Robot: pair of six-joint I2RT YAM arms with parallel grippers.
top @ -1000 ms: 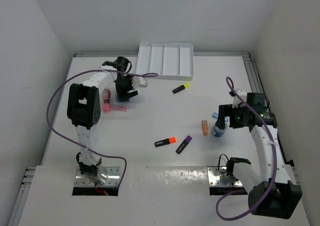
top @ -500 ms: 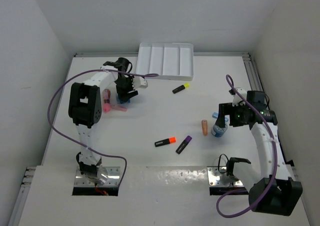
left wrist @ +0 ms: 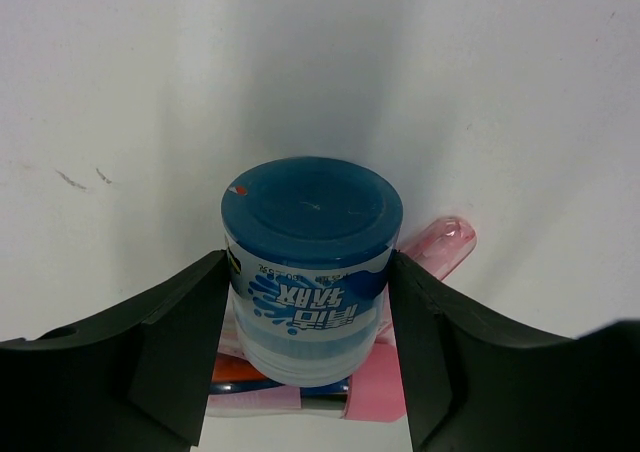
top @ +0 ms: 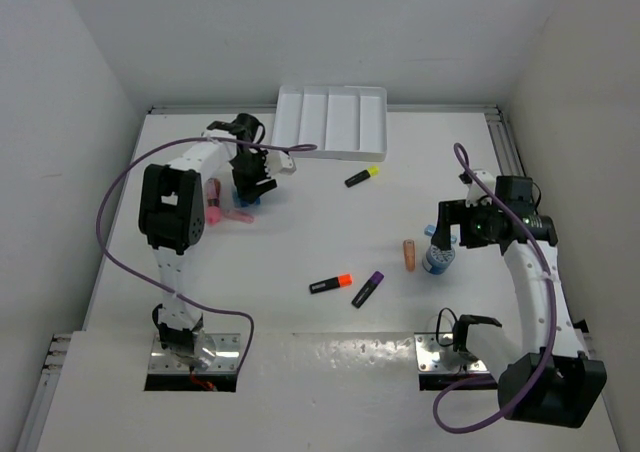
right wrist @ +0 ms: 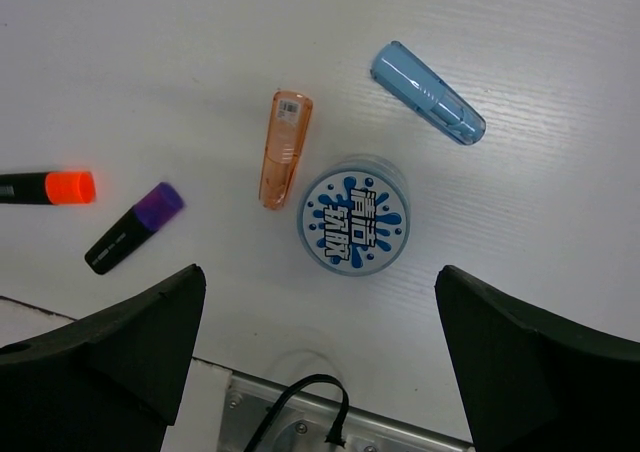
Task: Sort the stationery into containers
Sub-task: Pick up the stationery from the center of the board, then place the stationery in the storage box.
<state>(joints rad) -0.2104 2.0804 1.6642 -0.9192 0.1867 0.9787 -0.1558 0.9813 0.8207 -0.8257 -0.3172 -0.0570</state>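
My left gripper [left wrist: 308, 277] is shut on a blue-lidded round jar [left wrist: 311, 217], one finger pressed to each side; pink sticks [left wrist: 440, 247] lie under and behind it. In the top view this gripper [top: 247, 194] is at the left, beside the same pink sticks [top: 213, 202]. My right gripper [right wrist: 320, 282] hangs wide open over a second blue round jar [right wrist: 353, 221], with a peach stick [right wrist: 284, 149] and a blue stick [right wrist: 428, 93] beside it. The orange [top: 331, 283], purple [top: 368, 289] and yellow [top: 362, 176] highlighters lie on the table. The white four-compartment tray [top: 331, 120] stands at the back.
White walls close in the table on the left, back and right. The arms' metal base plates [top: 450, 354] sit at the near edge. A purple cable [top: 115, 187] loops off the left arm.
My left gripper has closed onto the blue jar. The right arm has shifted slightly and stays open above its jar.
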